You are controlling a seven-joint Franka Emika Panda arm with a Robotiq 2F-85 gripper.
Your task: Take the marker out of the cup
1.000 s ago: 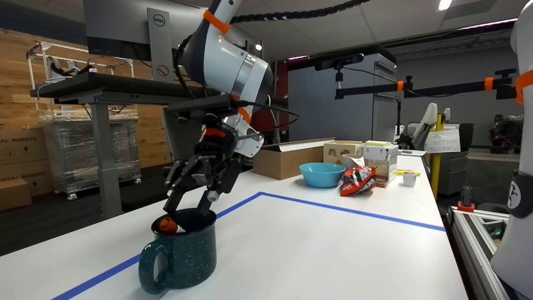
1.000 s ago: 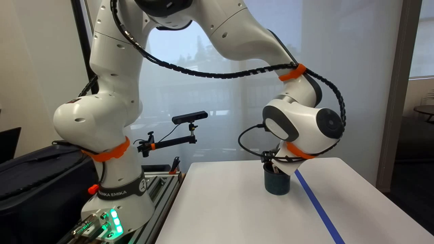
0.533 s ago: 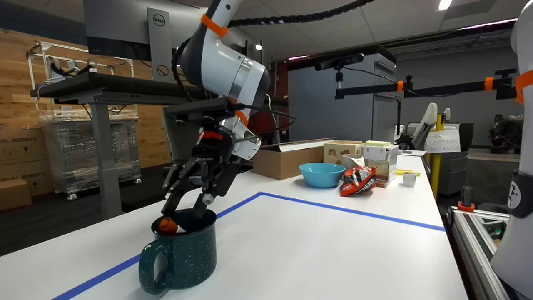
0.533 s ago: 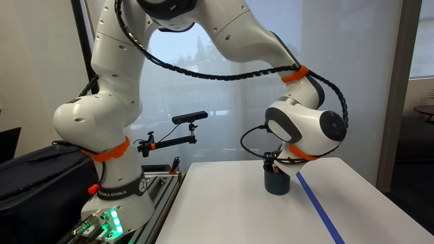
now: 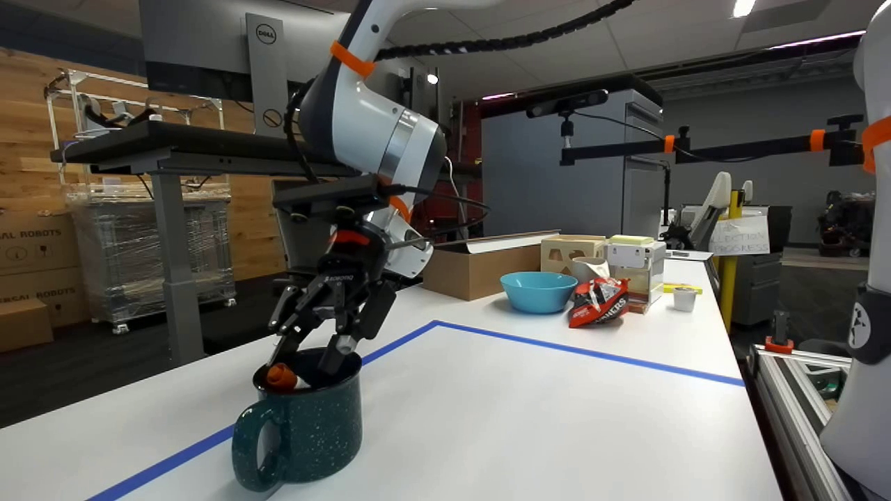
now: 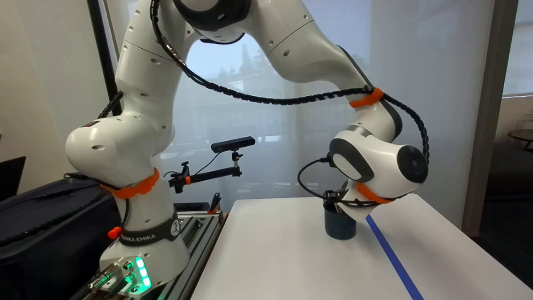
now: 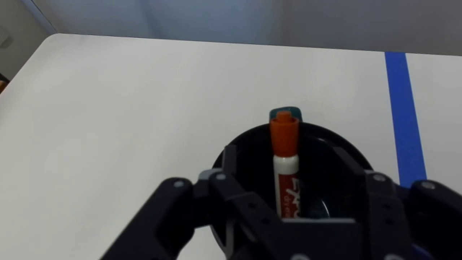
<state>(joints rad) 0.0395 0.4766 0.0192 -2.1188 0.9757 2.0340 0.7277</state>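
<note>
An orange-capped, white-and-red plastic-looking marker (image 7: pixel 286 164) is leaned, cap up, toward the handle inside a glossy speckled dark-teal mug (image 5: pixel 320 431). The black tool (image 5: pixel 304 358) is spread at the mug's mouth, the marker shown ungripped between its fingers in the wrist view. A light, stiff, smooth barrel is expected, best pinched just below the cap. Contents of the round light-blue bowl (image 5: pixel 538 293) cannot be made out.

Orange-capped, white-and-red cylindrical marker (image 7: pixel 286 166): lower end hidden in wrist view. Glossy dark-teal round mug (image 6: pixel 340 225): rim partly hidden in exterior view; jaws mostly hidden there.
</note>
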